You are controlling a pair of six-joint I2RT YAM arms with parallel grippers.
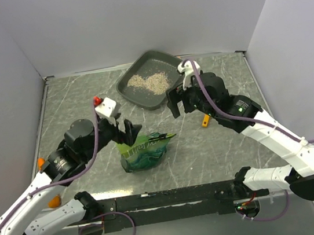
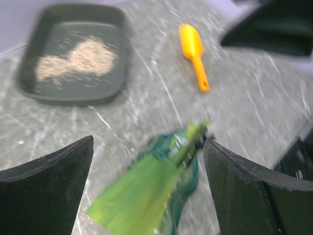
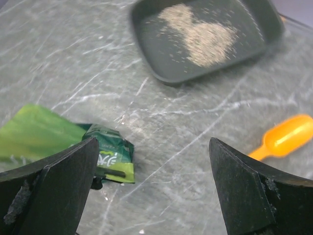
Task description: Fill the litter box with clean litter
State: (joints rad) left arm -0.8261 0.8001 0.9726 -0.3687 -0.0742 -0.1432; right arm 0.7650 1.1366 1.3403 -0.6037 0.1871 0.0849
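The litter box is a dark grey, shallow rectangular tray with rounded corners and a raised rim. It lies flat on the grey marbled counter, turned at an angle, at about 12 o'clock of the counter and close to the back wall. The clean litter is a thin, pale beige patch of fine grains. It covers only the middle of the floor, with stray grains scattered around it. Bare dark floor shows on every side of the litter up to the rim.

At 6 o'clock from the tray a crinkled green bag sits on the counter, well apart from it. An orange scoop lies at about 4 o'clock from the tray, partly under the right arm in the top view.

The left fingers stand wide apart high above the counter, well clear of the bag. In the left wrist view the bag's upper edge appears between them and close to one finger, but doesn't touch it. The right fingers are also wide apart, holding nothing, just off the tray's 5 o'clock corner.

Open counter stretches from 7 to 10 o'clock of the tray, out to the left wall. A narrower strip lies between the tray and the bag. At 3 o'clock the right arm's wrist overlaps the tray's corner in the top view.
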